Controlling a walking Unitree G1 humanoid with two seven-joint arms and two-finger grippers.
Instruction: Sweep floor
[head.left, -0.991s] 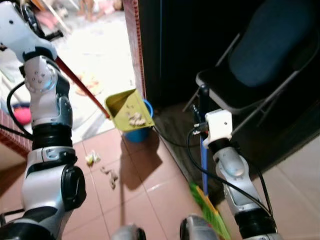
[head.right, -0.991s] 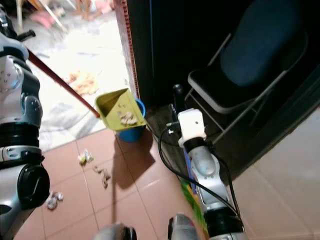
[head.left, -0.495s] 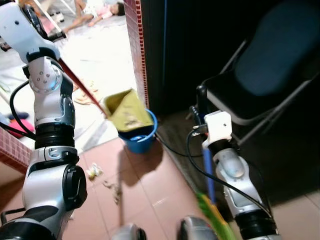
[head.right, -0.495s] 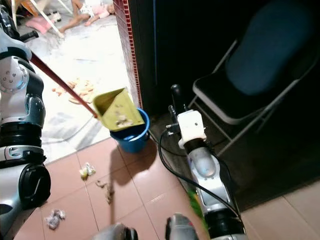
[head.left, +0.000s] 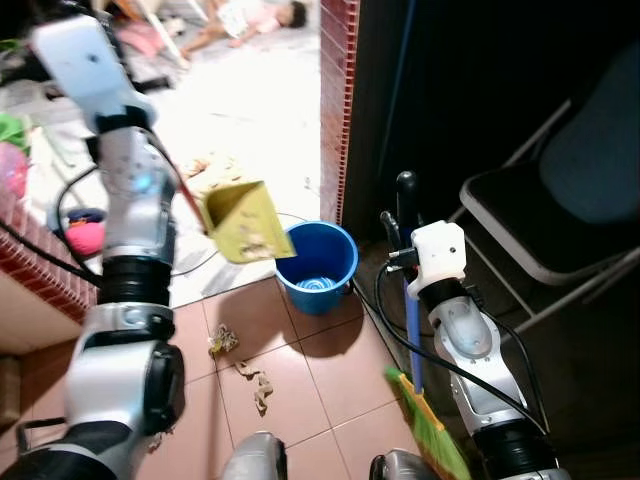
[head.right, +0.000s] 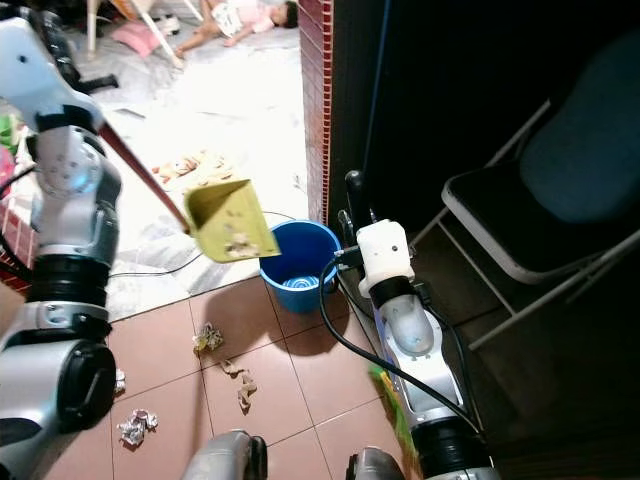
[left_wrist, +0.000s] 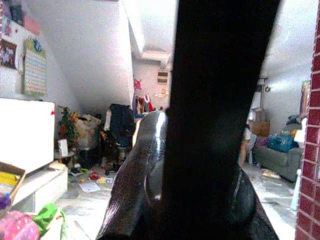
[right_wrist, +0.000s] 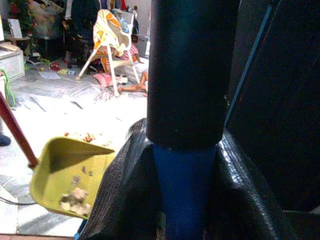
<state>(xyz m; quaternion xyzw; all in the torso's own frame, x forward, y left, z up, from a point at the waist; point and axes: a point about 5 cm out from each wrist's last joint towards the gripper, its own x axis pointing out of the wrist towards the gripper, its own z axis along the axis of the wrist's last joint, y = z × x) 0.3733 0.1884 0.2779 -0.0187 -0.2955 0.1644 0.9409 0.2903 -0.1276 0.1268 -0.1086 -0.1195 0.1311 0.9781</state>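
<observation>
A yellow dustpan (head.left: 238, 220) with bits of litter in it hangs tilted in the air, just left of and above a blue bucket (head.left: 317, 268). Its red handle (head.right: 145, 180) runs up to my raised left arm. My left gripper (left_wrist: 200, 165) is shut on that handle. My right gripper (right_wrist: 185, 190) is shut on the blue handle of a broom (head.left: 411, 340), held upright in front of me. The broom's green bristles (head.left: 435, 440) touch the tiles near my feet. Crumpled litter (head.left: 222, 340) lies on the brown tiles, with more pieces (head.right: 240, 380) nearby.
A dark folding chair (head.left: 560, 220) stands close on the right. A red brick pillar (head.left: 338, 80) rises behind the bucket, with a dark room beside it. A low brick wall (head.left: 30, 270) is at the left. A person (head.left: 255, 15) lies on the bright floor beyond.
The camera has swung, shifting the whole picture to the right. The dustpan, earlier in front of the bucket, now hangs to its left and the bucket shows whole. My left arm has swung to the right.
</observation>
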